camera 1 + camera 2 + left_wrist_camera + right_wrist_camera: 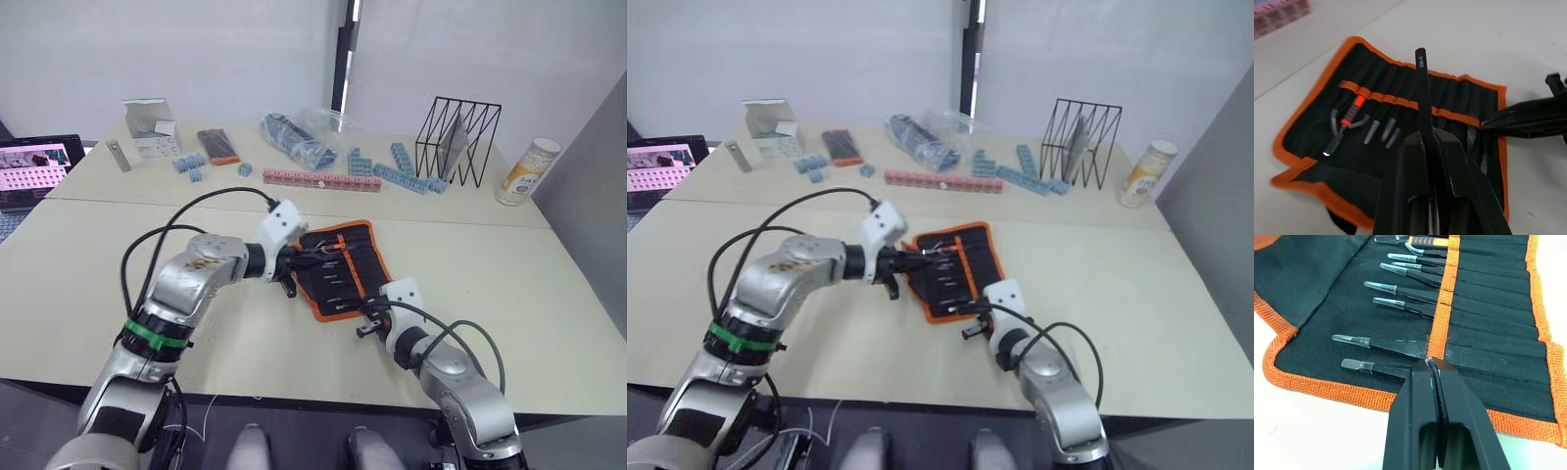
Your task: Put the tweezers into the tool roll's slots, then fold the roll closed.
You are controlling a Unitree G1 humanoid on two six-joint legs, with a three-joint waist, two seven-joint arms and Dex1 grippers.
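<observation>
The left claw (1425,147) is clamping one of the tweezers (1423,93) by its lower half, its blunt end sticking up over the open tool roll (338,266). The right claw (1432,369) is pressing its closed tips onto the roll's orange centre strip (1442,308), beside tweezers already in the slots (1488,298). The roll is lying near the middle of the tabletop (509,284). The tweezer looks light, stiff and slippery, best gripped mid-shaft; the fabric looks floppy.
</observation>
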